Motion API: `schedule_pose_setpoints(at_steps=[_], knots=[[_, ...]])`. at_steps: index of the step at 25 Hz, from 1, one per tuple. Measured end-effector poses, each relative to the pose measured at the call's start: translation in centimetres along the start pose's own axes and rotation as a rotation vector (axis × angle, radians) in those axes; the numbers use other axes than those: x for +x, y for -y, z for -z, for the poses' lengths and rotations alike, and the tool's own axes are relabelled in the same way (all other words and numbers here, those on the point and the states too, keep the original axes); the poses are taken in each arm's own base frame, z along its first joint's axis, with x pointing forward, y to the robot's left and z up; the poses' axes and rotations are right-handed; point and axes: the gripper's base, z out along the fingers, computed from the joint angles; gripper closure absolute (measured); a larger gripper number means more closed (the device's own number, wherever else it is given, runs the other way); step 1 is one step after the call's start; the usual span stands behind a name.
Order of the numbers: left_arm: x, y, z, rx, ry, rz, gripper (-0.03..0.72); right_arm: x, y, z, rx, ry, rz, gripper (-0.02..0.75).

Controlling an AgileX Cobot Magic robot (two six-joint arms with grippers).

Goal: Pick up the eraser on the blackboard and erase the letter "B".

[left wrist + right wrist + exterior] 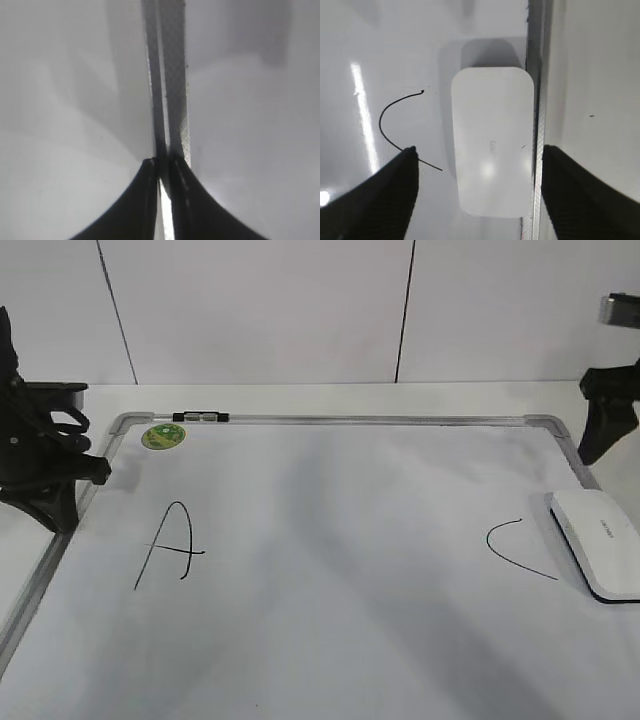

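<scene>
The white eraser (pixel 600 540) lies flat on the blackboard (pixel 350 620), against its right frame. In the right wrist view the eraser (pixel 492 145) lies between the spread fingers of my right gripper (pixel 478 150), which is open and hovers above it without touching. In the exterior view that gripper (pixel 600 445) hangs over the board's far right corner. My left gripper (pixel 95 472) is shut and empty over the board's left frame (pixel 172 75), with its fingertips (pixel 161 162) pressed together. No letter "B" shows; the board between the "A" and the "C" is blank.
A black "A" (pixel 170 545) is drawn at the left and a curved black "C" (pixel 515 545) just left of the eraser, also seen in the right wrist view (pixel 400 125). A round green sticker (pixel 163 436) and a small black-and-silver piece (pixel 200 417) sit at the far left corner.
</scene>
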Motion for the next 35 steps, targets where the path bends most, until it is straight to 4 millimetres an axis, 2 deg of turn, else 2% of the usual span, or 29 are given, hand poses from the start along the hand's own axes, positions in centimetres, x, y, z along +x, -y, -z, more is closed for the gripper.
schedule_pose_setpoints(at_steps=[4, 9, 14, 17, 22, 27, 30, 35], knots=[[-0.4, 0.0, 0.2, -0.007, -0.001, -0.019, 0.540, 1.0, -0.4, 3.0, -0.001, 0.077, -0.006, 0.167], [-1.9, 0.1, 2.1, -0.004, 0.018, -0.027, 0.509, 3.2, -0.9, 6.9, -0.002, 0.178, -0.009, 0.169], [-2.1, 0.3, 4.1, -0.002, -0.051, -0.032, 0.505, 6.9, -1.3, 10.0, -0.003, 0.260, -0.005, 0.169], [-1.9, 0.3, 4.3, -0.002, -0.087, -0.034, 0.505, 9.6, -1.5, 11.2, -0.005, 0.294, -0.001, 0.170], [-1.8, 0.3, 4.6, -0.002, -0.088, -0.034, 0.505, 13.5, -1.7, 11.9, -0.013, 0.329, 0.001, 0.172], [-0.6, 0.7, 8.3, 0.025, -0.006, -0.029, 0.505, 17.9, -2.0, 11.6, -0.049, 0.349, -0.003, 0.174], [1.5, 0.8, 11.2, 0.030, 0.045, -0.032, 0.505, 20.9, -2.2, 11.1, -0.070, 0.368, -0.002, 0.174], [5.9, 0.8, 14.4, 0.034, 0.094, -0.035, 0.503, 25.2, -2.3, 10.6, -0.080, 0.443, 0.009, 0.192]])
